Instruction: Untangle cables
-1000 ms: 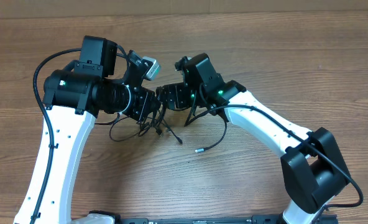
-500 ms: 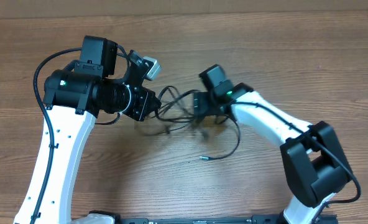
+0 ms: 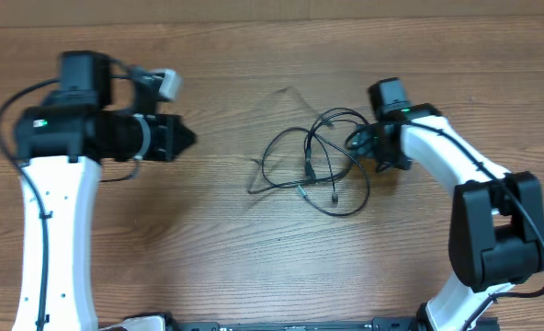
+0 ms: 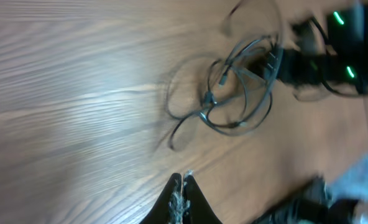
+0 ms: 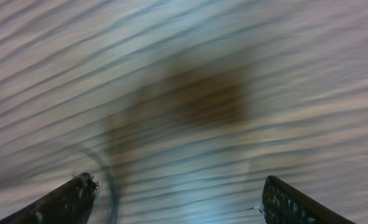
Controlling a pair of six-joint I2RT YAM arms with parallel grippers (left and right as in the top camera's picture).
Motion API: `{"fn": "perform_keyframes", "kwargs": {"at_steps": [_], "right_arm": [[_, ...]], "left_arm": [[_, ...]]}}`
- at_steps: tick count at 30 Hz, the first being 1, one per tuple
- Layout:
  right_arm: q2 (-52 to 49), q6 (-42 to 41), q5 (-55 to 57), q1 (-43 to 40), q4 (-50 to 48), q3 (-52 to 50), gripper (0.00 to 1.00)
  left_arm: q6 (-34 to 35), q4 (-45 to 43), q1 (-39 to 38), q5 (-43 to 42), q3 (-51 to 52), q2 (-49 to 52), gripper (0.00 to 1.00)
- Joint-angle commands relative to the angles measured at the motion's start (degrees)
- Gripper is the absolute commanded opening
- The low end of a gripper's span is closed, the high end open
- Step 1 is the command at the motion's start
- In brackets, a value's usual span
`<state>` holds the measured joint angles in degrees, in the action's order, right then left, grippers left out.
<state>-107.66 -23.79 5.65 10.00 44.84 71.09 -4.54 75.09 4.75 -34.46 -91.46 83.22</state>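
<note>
A tangle of thin black cables [image 3: 316,164] lies in loose loops on the wooden table, with small plug ends near its middle. My left gripper [image 3: 187,139] is shut and empty, well to the left of the tangle. In the left wrist view its jaws [image 4: 181,181] are closed tip to tip, and the cables [image 4: 237,93] lie far ahead. My right gripper [image 3: 357,142] is at the tangle's right edge. In the blurred right wrist view it [image 5: 179,190] is wide open, with one cable strand [image 5: 109,180] curving just inside the left finger [image 5: 69,200].
The right arm [image 4: 324,46] with its green lights shows behind the cables in the left wrist view. The wooden table [image 3: 254,239] carries nothing else. Its far edge [image 3: 272,20] runs along the top of the overhead view.
My left arm has pulled back to the left, away from the cables. My right arm has swung right and the tangle went with it, spreading into looser loops.
</note>
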Motion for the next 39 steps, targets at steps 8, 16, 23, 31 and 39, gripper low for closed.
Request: {"fn": "perform_keyframes", "kwargs": {"at_steps": [8,16,23,31,39], "right_arm": [[-0.5,-0.2,-3.2,-2.8,0.8,-0.4,0.85],[-0.5,-0.2,-7.1,-2.8,0.7,-0.4,0.90],[-0.5,-0.2,-7.0,-2.9,2.3,-0.6,0.98],[-0.5,-0.2,-7.5,-3.0,2.4,-0.6,1.00],[-0.5,-0.2,-16.1,-2.9,6.4,-0.6,0.96]], "left_arm": [[4.3,4.6,12.2,0.5,-1.6,-2.0,0.13],[3.2,3.4,9.2,0.5,2.6,-1.9,0.47],[3.3,-3.6,2.1,0.3,9.8,-1.9,0.60],[5.5,-12.9,-9.6,0.4,18.1,-1.0,0.64],[9.9,-21.1,-20.0,3.1,21.9,4.4,0.59]]}}
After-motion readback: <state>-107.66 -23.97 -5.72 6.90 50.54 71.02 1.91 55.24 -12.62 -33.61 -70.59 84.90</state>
